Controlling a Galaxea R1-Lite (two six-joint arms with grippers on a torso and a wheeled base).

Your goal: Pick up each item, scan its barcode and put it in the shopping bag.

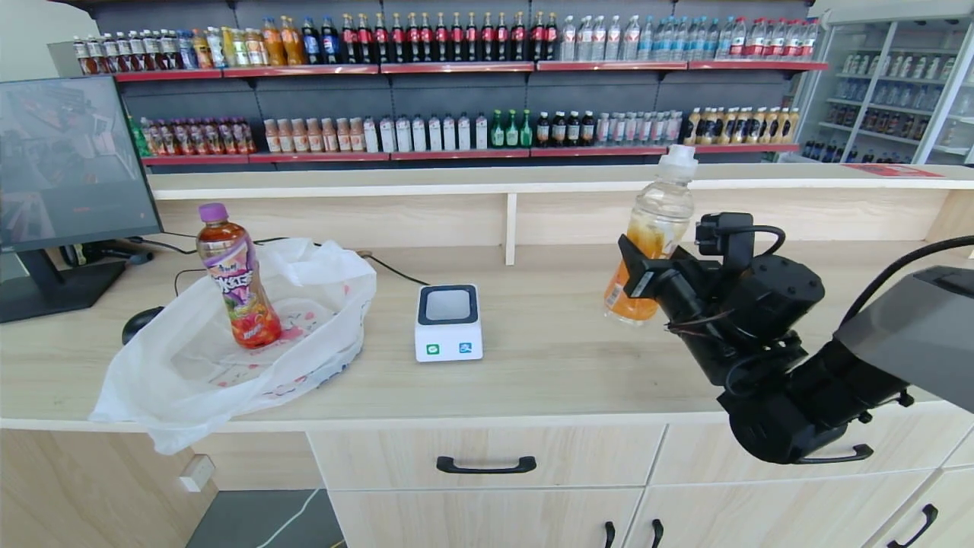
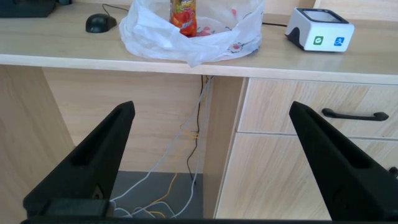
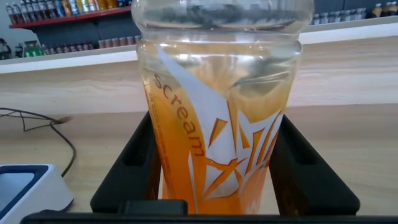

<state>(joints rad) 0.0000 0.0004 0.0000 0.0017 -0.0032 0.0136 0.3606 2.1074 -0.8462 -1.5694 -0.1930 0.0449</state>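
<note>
One clear orange-drink bottle (image 1: 659, 217) sits clamped in the right end effector (image 1: 643, 278), right of the white cube scanner (image 1: 448, 322); the next step is likely presenting its barcode there.

In my right gripper (image 1: 636, 278), matt black plastic, orange drink bottle (image 1: 653, 228): clear glossy plastic, smooth printed label; shopping bag (image 1: 175, 365): thin white plastic film, crinkled, semi-sheer; scanner (image 1: 449, 339): smooth white plastic, glossy top pane; counter (image 1: 563, 373): pale wood grain, matt, smooth.

Right end effector (image 1: 638, 275) raised, clamped; left end effector (image 2: 212, 112) low, spread wide.
</note>
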